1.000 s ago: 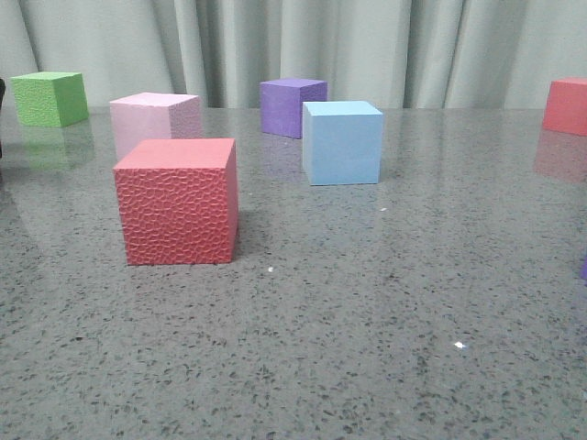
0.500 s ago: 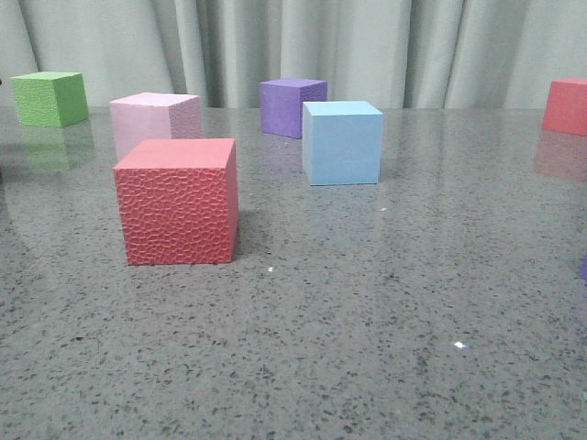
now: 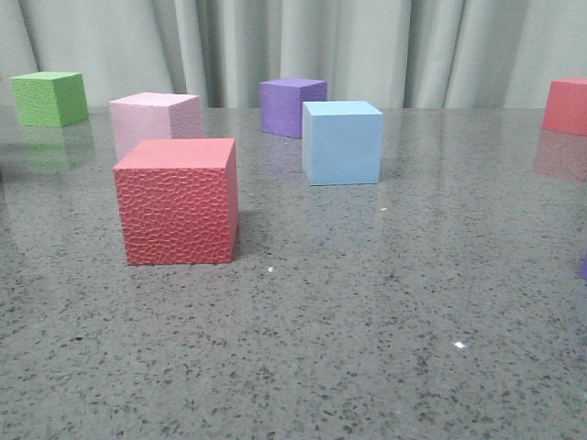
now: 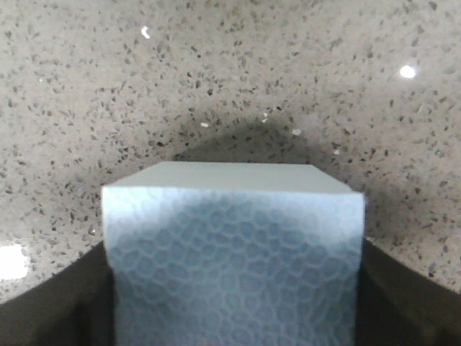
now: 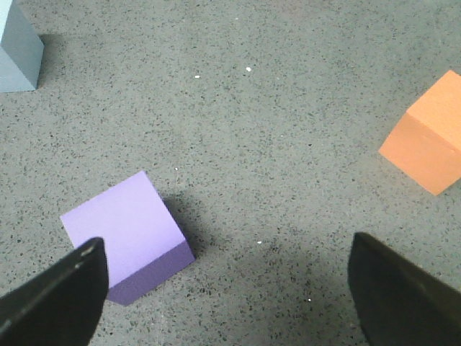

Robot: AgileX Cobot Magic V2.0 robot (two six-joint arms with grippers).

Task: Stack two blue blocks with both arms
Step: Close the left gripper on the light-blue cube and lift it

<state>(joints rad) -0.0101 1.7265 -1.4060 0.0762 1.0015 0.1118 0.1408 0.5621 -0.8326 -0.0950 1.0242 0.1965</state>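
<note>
Left gripper: closed on a blue block, not yet lifted off the table.
Second blue block: resting at 12 o'clock, just right of centre, in the front view.
Right gripper: jaws wide, empty; purple cube at 9 o'clock.
Risk: a mistaken purple pick; a skewed release could topple the stack.

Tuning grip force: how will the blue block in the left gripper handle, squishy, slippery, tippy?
The blue block looks like matte, cell-textured foam, so probably light and slightly compressible. That texture should resist slipping. Flat faces and cube shape suggest it will stack stably, not roll.
</note>
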